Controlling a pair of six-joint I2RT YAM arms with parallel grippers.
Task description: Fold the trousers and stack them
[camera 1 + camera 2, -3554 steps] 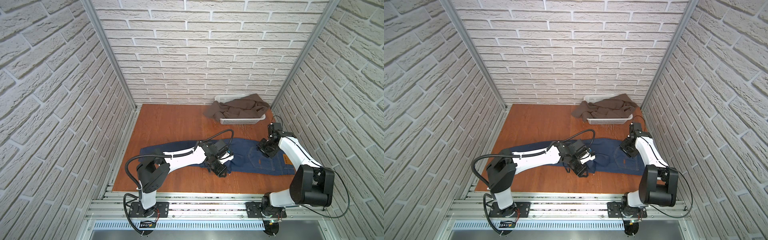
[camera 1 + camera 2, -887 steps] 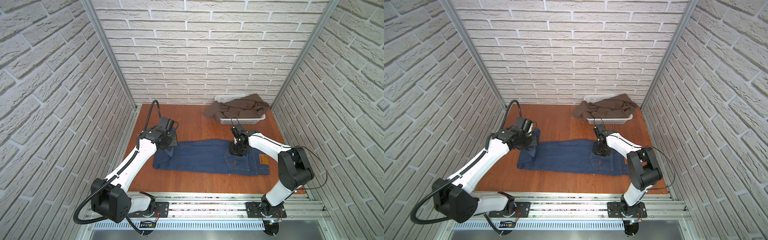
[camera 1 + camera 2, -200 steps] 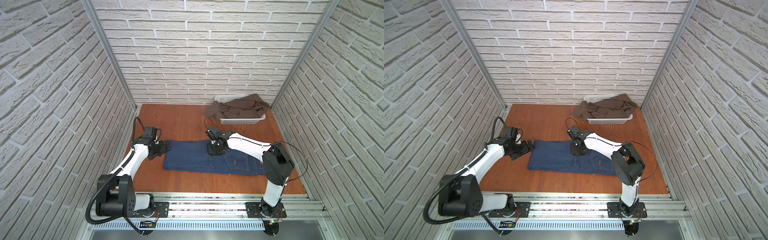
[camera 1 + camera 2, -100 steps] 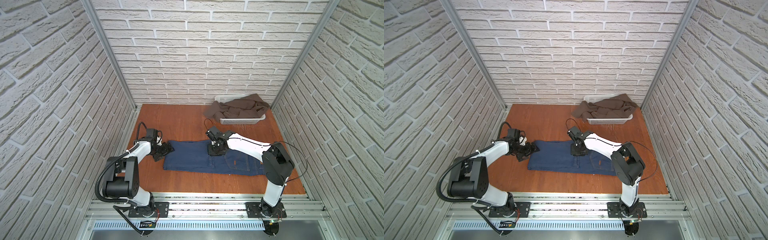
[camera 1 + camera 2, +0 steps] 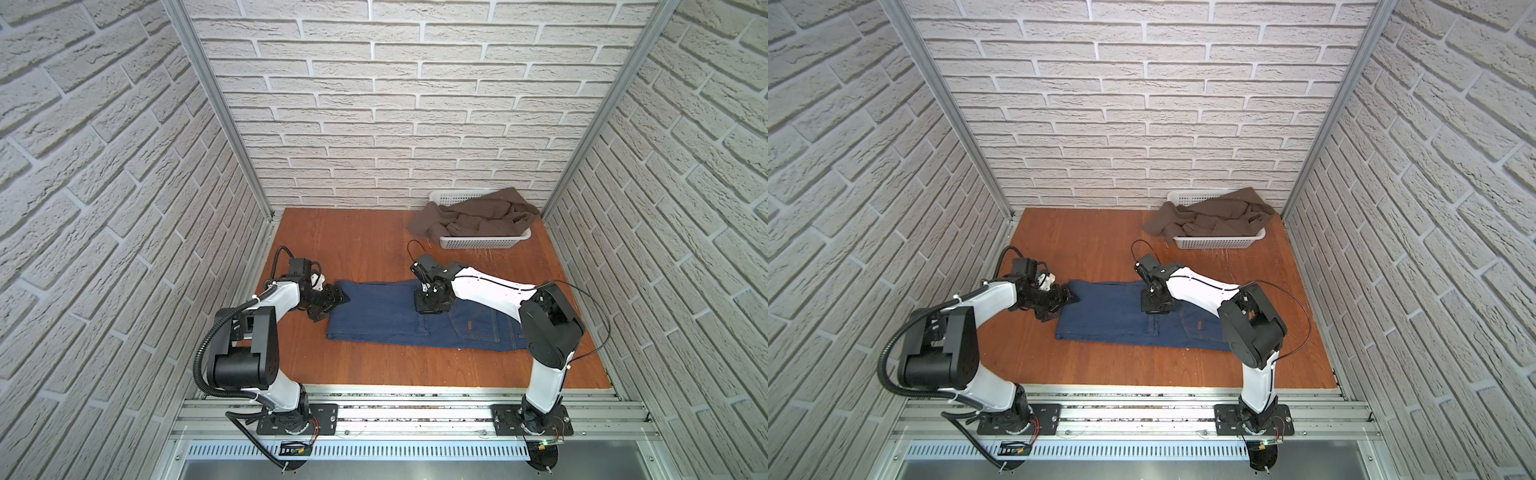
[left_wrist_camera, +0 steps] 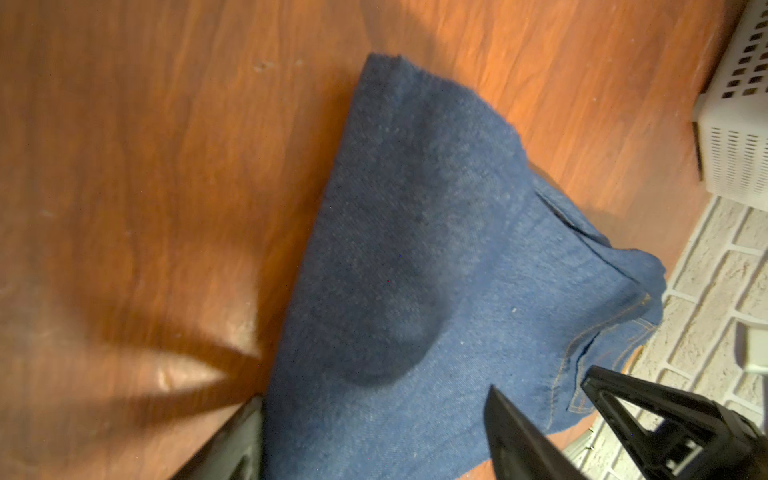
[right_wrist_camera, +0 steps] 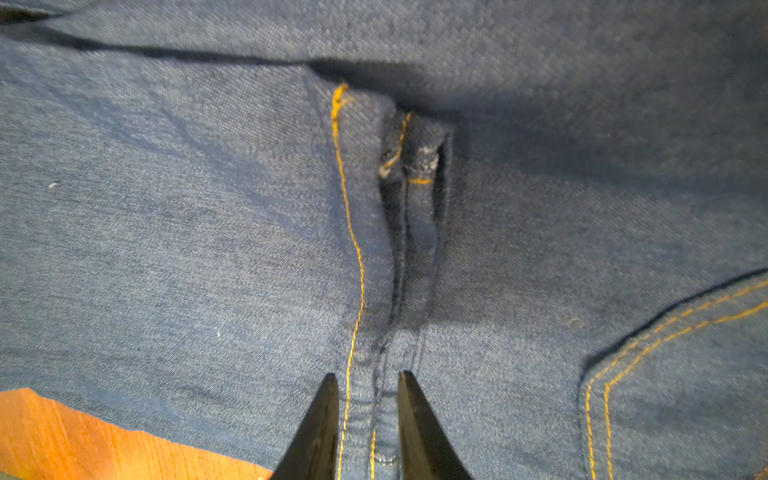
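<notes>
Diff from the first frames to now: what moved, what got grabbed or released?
The trousers went from stretched out long to a shorter folded block. The left claw went from their middle out to the folded left edge, jaws open astride it. The right claw moved left from the waistband end to the centre seam, jaws narrow. The basket and brown garment are unchanged.

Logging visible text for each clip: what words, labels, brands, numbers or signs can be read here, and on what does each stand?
No text can be read in any view.
Small tan tab on the back pocket of the trousers: too small to read in both top views.
Wrist views: only plain denim and orange stitching, no writing.
</notes>
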